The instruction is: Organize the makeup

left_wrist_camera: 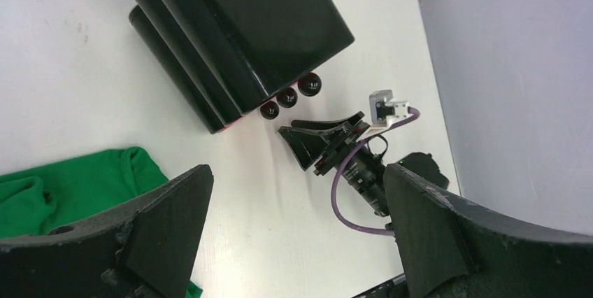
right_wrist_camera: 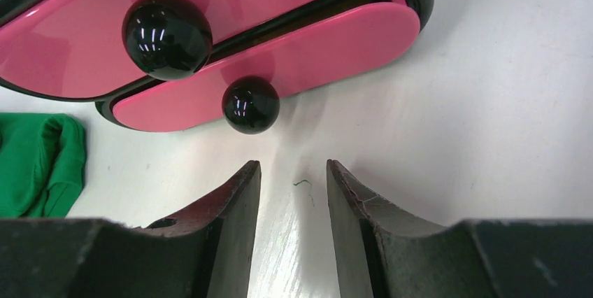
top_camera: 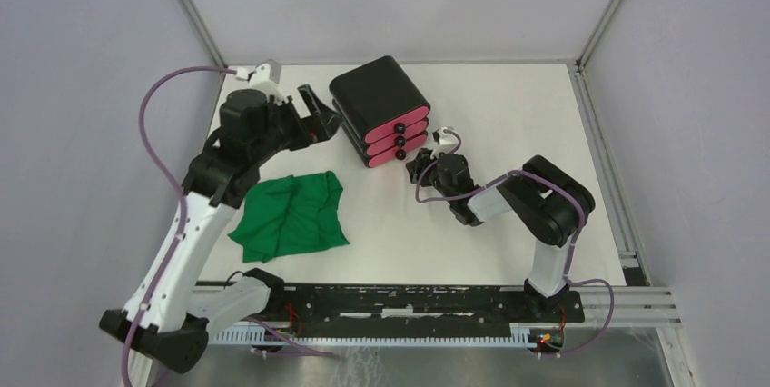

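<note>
Currently, no makeup shows in any view; whether drawers or cloth hide it cannot be told. Toward the near left corner of the worktop (top_camera: 508, 114) lies the green cloth (top_camera: 292, 214). Past the middle, the right gripper (right_wrist_camera: 292, 172) sits low, jaws narrowly parted and empty, just short of the knob (right_wrist_camera: 250, 105) of the lowest drawer (right_wrist_camera: 315, 53). Beyond stands the black box (top_camera: 381, 96), near the far edge. At its left side hangs the left gripper (left_wrist_camera: 297, 175), wide and empty. The step in hand is judged to be opening a drawer. The next move calls for advancing until the knob sits between the jaws, closing, then pulling straight.
</note>
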Motion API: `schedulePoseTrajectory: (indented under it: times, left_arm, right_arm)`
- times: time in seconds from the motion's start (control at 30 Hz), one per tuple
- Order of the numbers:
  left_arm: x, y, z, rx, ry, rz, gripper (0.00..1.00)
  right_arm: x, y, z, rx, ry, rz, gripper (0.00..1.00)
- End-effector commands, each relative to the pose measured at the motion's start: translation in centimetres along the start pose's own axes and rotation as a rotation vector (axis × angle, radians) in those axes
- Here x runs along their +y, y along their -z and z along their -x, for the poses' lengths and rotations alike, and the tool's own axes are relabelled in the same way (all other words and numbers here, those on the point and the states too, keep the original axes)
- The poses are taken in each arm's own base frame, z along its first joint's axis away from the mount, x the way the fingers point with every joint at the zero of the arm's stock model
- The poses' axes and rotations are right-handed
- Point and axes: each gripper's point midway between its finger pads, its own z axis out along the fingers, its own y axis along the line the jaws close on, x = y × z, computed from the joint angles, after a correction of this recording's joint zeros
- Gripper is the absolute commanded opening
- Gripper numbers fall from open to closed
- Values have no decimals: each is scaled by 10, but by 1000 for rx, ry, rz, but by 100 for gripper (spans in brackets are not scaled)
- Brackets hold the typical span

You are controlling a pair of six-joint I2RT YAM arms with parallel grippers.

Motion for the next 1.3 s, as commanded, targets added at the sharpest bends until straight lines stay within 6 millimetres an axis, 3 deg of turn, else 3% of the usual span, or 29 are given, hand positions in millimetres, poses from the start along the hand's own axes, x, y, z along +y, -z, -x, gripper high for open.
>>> schedulePoseTrajectory:
  times: [0.0,0.1,0.27,0.4,0.53,0.73,0.83,0.9,1.07,1.13,1.27]
  left_arm:
    - [9,49,7,-99,-15,38,99]
    - [21,62,2,-141,-6,63,99]
    - [26,55,-15,-73,4,76,99]
    - [22,56,-10,-99,7,57,99]
    - [23,57,-11,-93,0,62,99]
    - [28,51,-16,-99,2,62,99]
    - [31,43,-23,-54,-2,80,99]
    - [35,37,-28,-31,2,96,99]
    - [57,15,-50,52,1,186,99]
    - [70,9,-53,86,-4,262,99]
    - [79,11,-43,58,3,336,99]
  right_arm:
    - [16,-7,31,-90,-51,48,45]
    - [22,-15,37,-103,-67,66,45]
    - [29,-34,46,-123,-76,71,40]
    - [27,-49,56,-140,-96,54,37]
    - [22,-37,62,-150,-99,59,36]
    - [13,12,53,-93,-77,97,35]
    - [-2,47,45,-1,-55,55,43]
    - [-24,73,48,41,-23,-56,52]
    - [-57,141,82,106,100,-250,80]
    - [-66,163,101,131,104,-341,97]
    - [-64,205,163,175,112,-487,99]
